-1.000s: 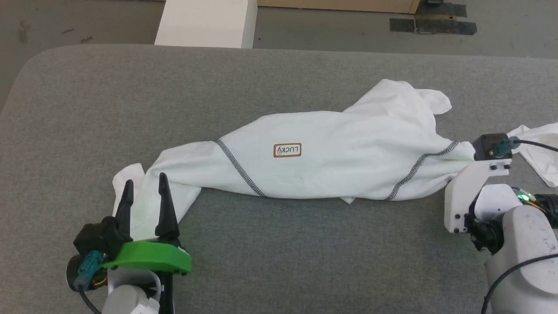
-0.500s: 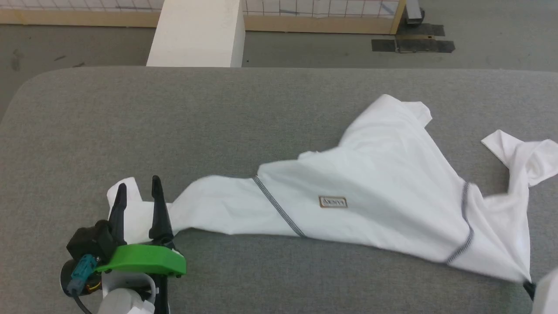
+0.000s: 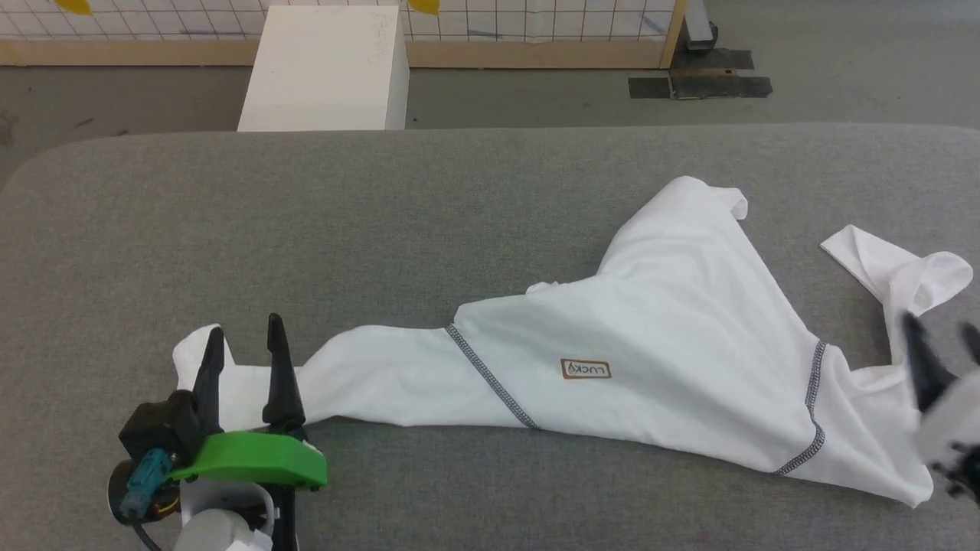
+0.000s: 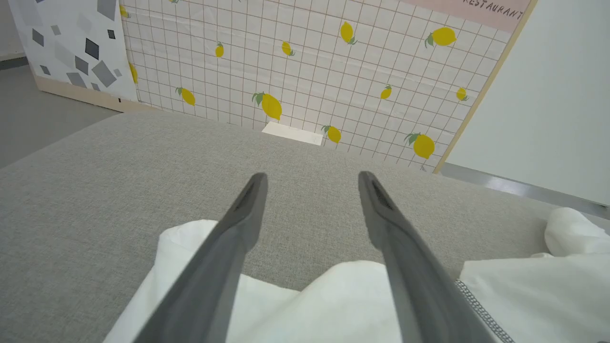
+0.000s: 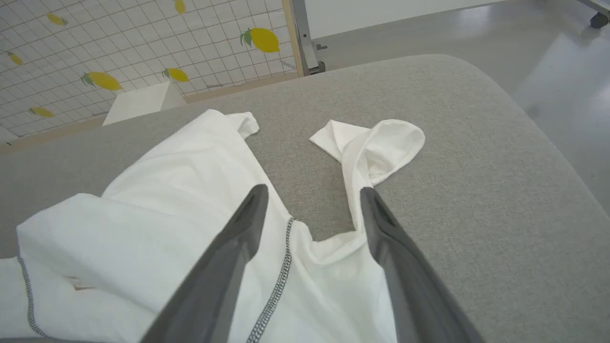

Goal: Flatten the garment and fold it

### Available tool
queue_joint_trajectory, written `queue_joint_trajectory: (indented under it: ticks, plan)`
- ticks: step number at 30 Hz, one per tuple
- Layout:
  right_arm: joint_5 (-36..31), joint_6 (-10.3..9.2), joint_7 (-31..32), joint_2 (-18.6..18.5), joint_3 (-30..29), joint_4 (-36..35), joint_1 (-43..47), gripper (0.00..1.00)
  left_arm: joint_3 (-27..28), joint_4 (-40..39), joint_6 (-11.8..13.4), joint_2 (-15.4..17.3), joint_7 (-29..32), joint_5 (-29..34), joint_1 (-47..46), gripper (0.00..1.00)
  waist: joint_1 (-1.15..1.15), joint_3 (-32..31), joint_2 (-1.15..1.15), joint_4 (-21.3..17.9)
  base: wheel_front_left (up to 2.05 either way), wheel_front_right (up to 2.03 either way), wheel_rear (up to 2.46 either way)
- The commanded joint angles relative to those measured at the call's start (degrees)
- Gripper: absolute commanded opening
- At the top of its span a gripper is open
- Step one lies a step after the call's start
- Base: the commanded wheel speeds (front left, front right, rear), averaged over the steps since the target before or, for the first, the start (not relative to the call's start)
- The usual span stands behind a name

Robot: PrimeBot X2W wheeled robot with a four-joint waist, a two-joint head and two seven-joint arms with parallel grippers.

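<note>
Garment look: the garment (image 3: 651,344) is a thin white tee, rumpled and pulled out long. It is narrow at the left and fans up to a peak on the right, neither flat nor folded.
Seams: two dark grey zigzag lines show, the left seam (image 3: 490,375) slanting across the narrow part and the right seam (image 3: 813,405) curving down near the right end.
Patch: a small brown-bordered patch (image 3: 586,370) sits between the seams, its lettering upside down in the head view.
Flap: at the far right a loose flap (image 3: 896,264) runs up and away, its end curled open.
Where it lies: on the grey padded table (image 3: 383,214), across the near half from lower left out to the right.
Left gripper: the left gripper (image 3: 245,324) has its fingers spread wide with nothing pinched. It is at the tee's left end, white cloth under both fingers and the tips reaching over bare grey.
Right gripper: the right gripper (image 3: 940,325) is blurred in the head view, but the wrist view shows its fingers apart and holding nothing. It is at the tee's right end, one finger over the cloth by the seam, the other beside the strip leading to the flap.
Contact: I cannot tell whether any finger touches fabric.
Background: a white box (image 3: 321,69) stands beyond the table, well apart from the tee.
</note>
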Motion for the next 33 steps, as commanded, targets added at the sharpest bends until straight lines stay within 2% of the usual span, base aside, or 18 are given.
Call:
queue_joint_trajectory:
  ticks: [1,4,10,18,19,20,23,25,26,28,33]
  plan:
    - [-0.8,-0.08,-0.3,0.5,3.3,0.9,-2.4,1.00,0.1,-0.2,-0.3,-0.2,-0.2,-0.1,0.0,1.00,0.00,0.4,0.00,0.1,0.00,0.00,0.00]
    - [-3.3,-0.08,0.6,0.5,11.0,4.2,-7.3,1.00,-0.4,-0.4,-0.5,-0.2,-0.2,0.0,-0.8,1.00,0.00,1.6,0.00,0.8,0.00,0.00,0.00]
    - [-10.6,-0.08,5.1,-2.3,23.7,19.0,-21.6,1.00,-2.5,-0.2,-1.0,-0.3,-0.2,-0.6,-3.2,1.00,0.00,5.3,0.00,4.5,0.00,0.00,0.00]
    - [-17.9,-0.08,12.2,-5.0,32.3,37.5,-35.5,1.00,-5.5,0.3,-0.4,-0.3,-0.2,-3.0,-5.7,1.00,0.00,9.8,0.00,11.0,0.00,0.00,0.00]
    - [-16.7,-0.08,20.7,-6.5,36.1,43.5,-37.0,1.00,-6.0,0.6,-0.1,-0.3,-0.2,-3.6,-5.7,1.00,0.00,10.2,0.00,12.3,0.00,0.00,0.00]
    - [-15.1,-0.08,24.7,-7.0,37.5,45.0,-37.3,1.00,-6.1,0.7,0.0,-0.3,-0.2,-3.9,-5.6,1.00,0.00,10.1,0.00,12.7,0.00,0.00,0.00]
    - [-10.4,-0.08,33.9,-8.3,40.1,46.3,-37.5,1.00,-6.4,1.0,0.3,-0.3,-0.2,-4.2,-5.3,1.00,0.00,9.8,0.00,13.2,0.00,0.00,0.00]
    - [-8.1,-0.08,36.6,-9.7,41.1,44.9,-37.4,1.00,-6.6,1.1,0.3,-0.3,-0.2,-4.4,-5.3,1.00,0.00,9.7,0.00,13.6,0.00,0.00,0.00]
    - [-7.3,-0.08,36.8,-10.5,40.8,44.1,-37.2,0.39,-6.8,1.2,0.3,-0.3,-0.2,-4.5,-5.3,1.00,0.00,9.5,0.00,13.8,0.00,0.00,0.00]
    - [-6.2,-0.08,35.6,-11.5,40.3,42.4,-36.6,0.00,-7.2,1.4,0.4,-0.3,-0.2,-4.8,-5.5,1.00,0.00,9.3,0.00,14.1,0.00,0.00,0.00]
    - [-5.8,-0.08,26.4,-11.4,35.9,39.1,-37.0,0.00,-7.6,1.4,0.5,-0.3,-0.2,-5.0,-5.6,1.00,0.00,8.6,0.00,14.2,0.00,0.00,0.00]
